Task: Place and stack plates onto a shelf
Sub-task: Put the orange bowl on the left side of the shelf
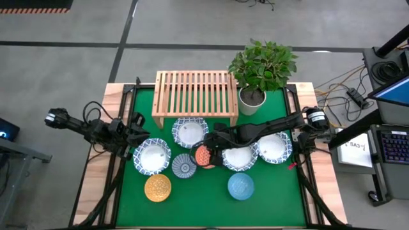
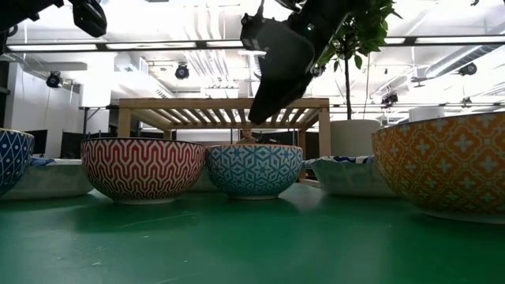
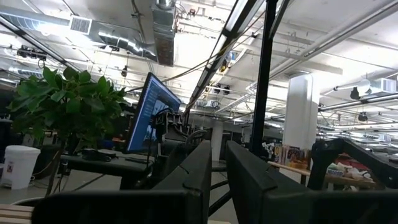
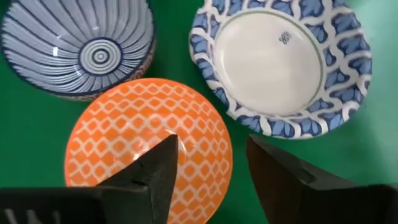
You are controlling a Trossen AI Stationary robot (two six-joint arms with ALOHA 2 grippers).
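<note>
Right gripper (image 4: 208,168) open, empty, over glossy orange bowl (image 4: 149,146) with white lattice print; the neighbouring white plate (image 4: 283,62) has a tiny unreadable stamp. Left gripper (image 3: 214,177) nearly closed, empty.

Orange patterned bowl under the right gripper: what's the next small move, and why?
Probably lower the right gripper straight down so its open fingers straddle the rim of the orange patterned bowl, then close. The wrist view shows one finger over the bowl's inside and the other outside its rim, not yet touching. The light-wood slatted shelf carries nothing yet, and the left gripper waits by a white blue-rimmed plate.
</note>
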